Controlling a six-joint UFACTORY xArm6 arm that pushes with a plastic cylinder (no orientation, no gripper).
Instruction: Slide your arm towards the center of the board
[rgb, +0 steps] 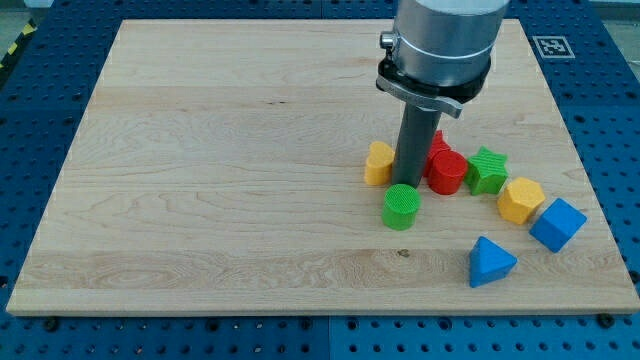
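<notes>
The rod (412, 145) stands upright, its long axis running straight up toward the view's top, where it joins the grey cylindrical body of the arm (440, 45). My tip (408, 186) meets the surface right of centre, just behind the green cylinder (400, 206), which hides the very end from the camera, so touching or a hair apart cannot be told.

The surface (220, 170) is a pale wooden board, lying on a blue perforated bench (610, 120); a small black-and-white marker (549, 45) sits at the board's top right corner.

There are no jaws here, only the plain rod, so nothing is spread or pinched. The tip stands between the yellow block (378, 163), just to the view's left, and the red cylinder (447, 172), just to the right, with a second red block (438, 143) partly hidden behind. Further right sit the green star-like block (488, 170), the yellow hexagonal block (521, 200), the blue cube (557, 224) and, near the bottom, the blue triangular block (490, 262)
</notes>
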